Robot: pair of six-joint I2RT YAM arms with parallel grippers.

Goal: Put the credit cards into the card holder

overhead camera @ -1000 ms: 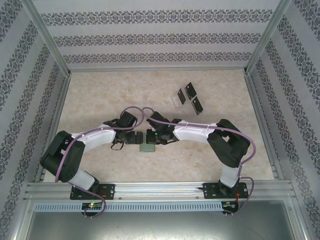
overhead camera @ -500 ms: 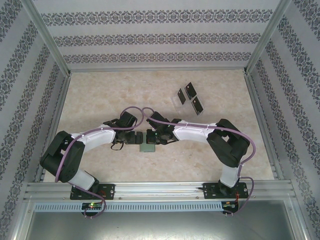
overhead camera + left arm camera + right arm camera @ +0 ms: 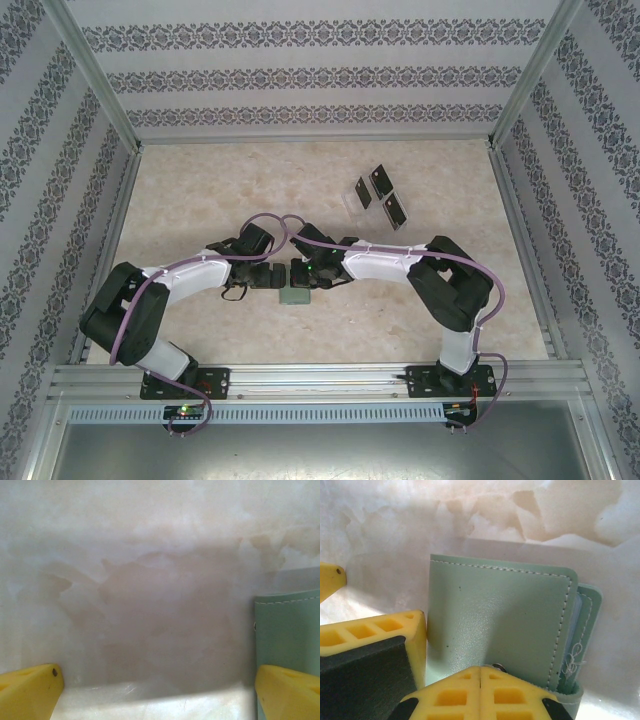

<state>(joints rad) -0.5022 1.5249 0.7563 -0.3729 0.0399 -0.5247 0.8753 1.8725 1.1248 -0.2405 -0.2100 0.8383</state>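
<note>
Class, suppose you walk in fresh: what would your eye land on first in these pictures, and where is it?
At the middle of the table, the pale green card holder draws the eye. The right gripper has its yellow fingers shut at it, and the left gripper stands wide open beside it. Next come the black credit cards, lying apart toward the far right.

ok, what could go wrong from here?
1. Right gripper is shut at the snap edge of the holder; a shallow pinch could slip.
2. Left gripper is open, one finger beside the holder; closing might shove it.
3. Cards lie far off; whichever arm fetches one leaves the holder less steadied.
</note>
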